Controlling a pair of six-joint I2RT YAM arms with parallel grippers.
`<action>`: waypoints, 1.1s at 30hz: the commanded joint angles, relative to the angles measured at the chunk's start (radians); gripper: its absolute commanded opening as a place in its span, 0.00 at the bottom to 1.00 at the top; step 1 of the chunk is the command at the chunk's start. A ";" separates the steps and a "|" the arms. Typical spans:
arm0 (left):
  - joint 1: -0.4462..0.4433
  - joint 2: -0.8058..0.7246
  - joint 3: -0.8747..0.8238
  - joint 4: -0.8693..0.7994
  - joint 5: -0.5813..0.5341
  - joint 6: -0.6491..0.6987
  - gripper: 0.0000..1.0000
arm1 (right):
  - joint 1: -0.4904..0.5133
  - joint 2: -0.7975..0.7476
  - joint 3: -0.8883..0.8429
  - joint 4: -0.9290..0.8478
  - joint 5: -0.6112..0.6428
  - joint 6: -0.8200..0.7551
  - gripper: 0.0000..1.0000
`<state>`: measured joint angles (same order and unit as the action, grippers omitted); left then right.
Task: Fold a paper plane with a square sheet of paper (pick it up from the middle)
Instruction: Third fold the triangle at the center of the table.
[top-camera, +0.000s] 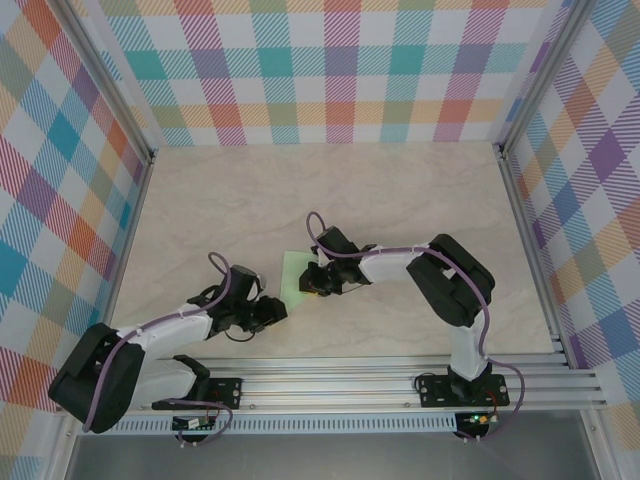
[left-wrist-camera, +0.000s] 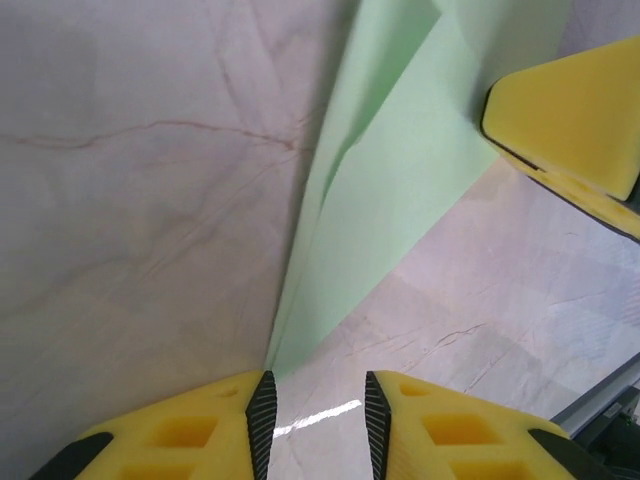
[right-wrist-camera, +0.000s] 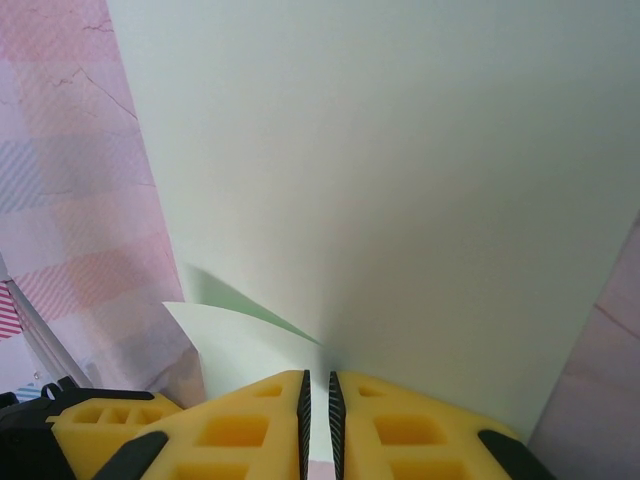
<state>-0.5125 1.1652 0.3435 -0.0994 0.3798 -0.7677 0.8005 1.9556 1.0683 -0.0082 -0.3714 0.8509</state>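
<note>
Right hand (right-wrist-camera: 318, 385) is over the creased square sheet of paper (right-wrist-camera: 400, 180); its pointed corner lies on the desk (left-wrist-camera: 130, 200) just beyond the left hand (left-wrist-camera: 315, 395), whose fingers are spread.

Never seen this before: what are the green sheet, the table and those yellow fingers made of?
Green sheet: thin matte paper, sharply creased. Table: seemingly marble-patterned laminate, faintly glossy where light reflects. Right hand's fingers: yellow plastic, probably moulded, with hollow pockets.
</note>
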 joint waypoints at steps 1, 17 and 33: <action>0.006 -0.028 -0.030 -0.169 -0.065 -0.023 0.34 | -0.009 0.019 0.005 -0.066 0.061 -0.026 0.17; 0.007 -0.038 0.221 -0.251 -0.104 0.086 0.34 | -0.061 -0.206 -0.015 -0.198 0.162 -0.077 0.35; 0.006 0.232 0.353 -0.226 -0.142 0.175 0.21 | -0.058 -0.078 -0.024 0.021 -0.099 -0.007 0.47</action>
<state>-0.5125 1.3876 0.6731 -0.3283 0.2508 -0.6178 0.7345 1.8477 1.0111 -0.0326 -0.4141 0.8330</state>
